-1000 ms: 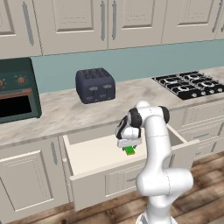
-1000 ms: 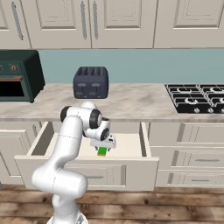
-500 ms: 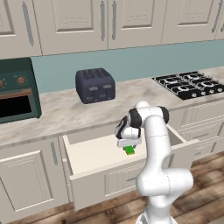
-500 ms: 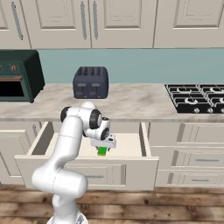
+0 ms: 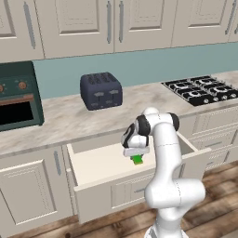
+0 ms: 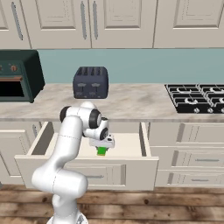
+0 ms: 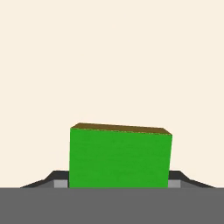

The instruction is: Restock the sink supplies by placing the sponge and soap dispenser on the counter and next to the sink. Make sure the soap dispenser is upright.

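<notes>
Sponge (image 5: 137, 160) is seen clamped in the gripper (image 5: 136, 158), fingers closed on its two sides, inside the open drawer (image 5: 95, 163) below the countertop (image 5: 69, 116). In right base view the sponge (image 6: 102, 151) hangs under the gripper (image 6: 102, 148), over the pale drawer floor (image 6: 124, 148); whether it's touching the floor or just above can't be told. In hand view the sponge (image 7: 119, 157) is shown as a bright-green block w/ a brownish-yellow top edge, slightly tilted, sitting between the two dark fingertips (image 7: 59, 179), cream drawer bottom behind it. Arm is bent down from its base into the drawer, wrist pointed downward. Drawer is pulled well out from the cabinet front; apart from the sponge, its interior looks bare. On the marbled countertop above, a dark blue-grey toaster (image 5: 101, 90) is placed near the teal backsplash, behind the drawer and somewhat left of the arm. A dark green toaster oven (image 5: 17, 95) is set at the far left of the top. Black gas stovetop (image 5: 203, 89) is set at the right end, well apart from the toaster. Same items are seen from the other side: toaster (image 6: 90, 82), oven (image 6: 18, 75), stovetop (image 6: 197, 97). Cream wall cabinets are mounted above, wood floor below.
</notes>
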Robot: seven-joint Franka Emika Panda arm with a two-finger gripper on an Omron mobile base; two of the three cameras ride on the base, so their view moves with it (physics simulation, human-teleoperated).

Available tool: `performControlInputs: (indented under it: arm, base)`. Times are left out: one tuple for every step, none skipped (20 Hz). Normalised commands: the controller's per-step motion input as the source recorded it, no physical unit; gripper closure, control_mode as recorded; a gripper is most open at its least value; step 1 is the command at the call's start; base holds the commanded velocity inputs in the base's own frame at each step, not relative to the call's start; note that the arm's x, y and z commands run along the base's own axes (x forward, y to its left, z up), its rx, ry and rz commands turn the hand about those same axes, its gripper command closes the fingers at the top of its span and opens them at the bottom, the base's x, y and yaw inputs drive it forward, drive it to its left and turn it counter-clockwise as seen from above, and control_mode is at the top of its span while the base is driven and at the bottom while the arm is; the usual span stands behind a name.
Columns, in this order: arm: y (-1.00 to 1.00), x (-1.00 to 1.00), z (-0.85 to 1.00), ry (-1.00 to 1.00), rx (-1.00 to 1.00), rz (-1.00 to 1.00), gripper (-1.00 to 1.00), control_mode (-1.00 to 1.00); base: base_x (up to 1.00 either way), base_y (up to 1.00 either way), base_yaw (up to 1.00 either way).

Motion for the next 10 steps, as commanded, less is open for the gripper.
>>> performControlInputs:
  arm:
    - [0.04,0.0,0.1,0.0,0.0,0.0,1.0,-1.0]
    - [0.01,0.0,0.19,0.0,0.0,0.0,1.0,-1.0]
    - [0.0,0.0,0.22,0.0,0.0,0.0,1.0,-1.0]
    - [0.0,0.0,0.26,0.0,0.0,-0.01,1.0,-1.0]
    - [0.0,0.0,0.33,0.0,0.0,-0.03,1.0,-1.0]
    - [0.0,0.0,0.4,0.0,0.0,-0.04,1.0,-1.0]
    - [0.0,0.0,0.47,0.0,0.0,-0.05,1.0,-1.0]
    - [0.0,0.0,0.54,0.0,0.0,-0.05,1.0,-1.0]
    - [0.0,-0.06,0.55,0.0,0.0,-0.05,1.0,-1.0]
    - [0.0,-0.1,0.64,0.0,0.0,-0.06,1.0,-1.0]
  base:
    - [0.0,0.0,0.0]
    - [0.0,0.0,0.0]
    - [0.0,0.0,0.0]
    - [0.0,0.0,0.0]
    - [0.0,0.0,0.0]
    - [0.0,0.0,0.0]
    - [0.0,0.0,0.0]
    - [0.0,0.0,0.0]
    - [0.0,0.0,0.0]
    - [0.0,0.0,0.0]
